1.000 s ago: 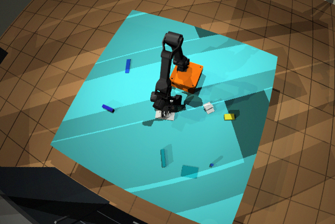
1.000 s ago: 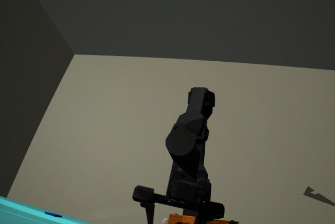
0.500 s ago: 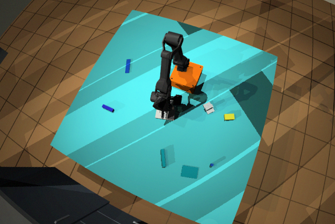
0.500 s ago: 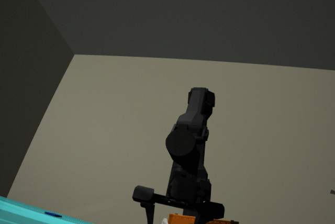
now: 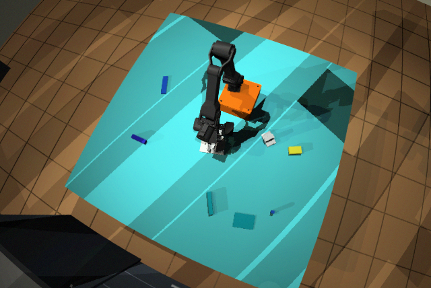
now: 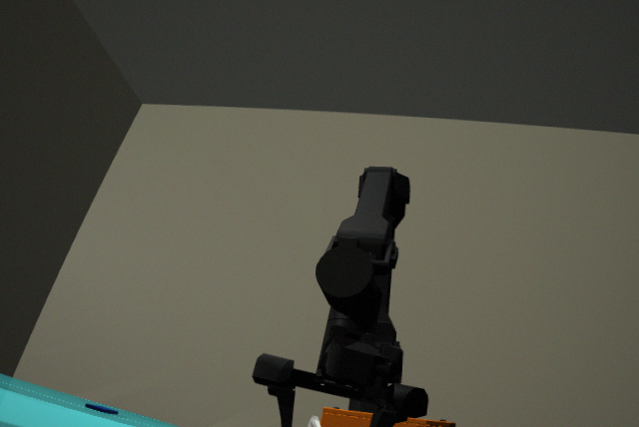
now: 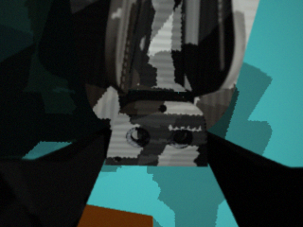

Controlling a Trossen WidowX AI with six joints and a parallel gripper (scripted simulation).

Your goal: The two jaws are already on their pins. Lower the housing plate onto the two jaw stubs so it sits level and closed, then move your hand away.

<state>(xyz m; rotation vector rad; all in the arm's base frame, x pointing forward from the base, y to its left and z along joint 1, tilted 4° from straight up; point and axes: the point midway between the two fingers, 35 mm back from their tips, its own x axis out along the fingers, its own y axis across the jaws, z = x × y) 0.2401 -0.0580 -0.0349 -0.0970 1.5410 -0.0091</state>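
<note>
Currently, the black six-joint arm [image 5: 213, 86] [image 6: 371, 206] is reaching out from its orange base [image 5: 243, 100] [image 6: 345, 416] [image 7: 115, 218] over a turquoise mat [image 5: 146, 180] [image 6: 51, 409] [image 7: 284, 118], and its gripper [image 5: 217, 135] [image 6: 335, 421] [image 7: 156, 133] is pointing downward. The two fingers are standing well apart and are pinching the gray housing plate [image 7: 156, 153] by its opposite sides. The plate is showing two round holes side by side, with a smaller dark hole near one corner. Beyond it in the wrist view, two curved side pieces, one on the left [image 7: 112, 61] and one on the right [image 7: 237, 52], are flanking a dark gap. Whether the plate is touching the stubs or sitting level is hard to tell through the patchy shadows. From above, a pale flat part [image 5: 206, 148] is peeking out beneath the gripper. Toward the right of the top view, a white block [image 5: 268, 138] is lying near a yellow block [image 5: 294, 150]. A blue bar [image 5: 164, 85] and a violet-blue bar [image 5: 139, 138] are resting on the opposite side, while a slim teal bar [image 5: 209, 203], a teal rectangle [image 5: 244, 221] and a tiny blue piece [image 5: 272, 212] are occupying the lower part.
</note>
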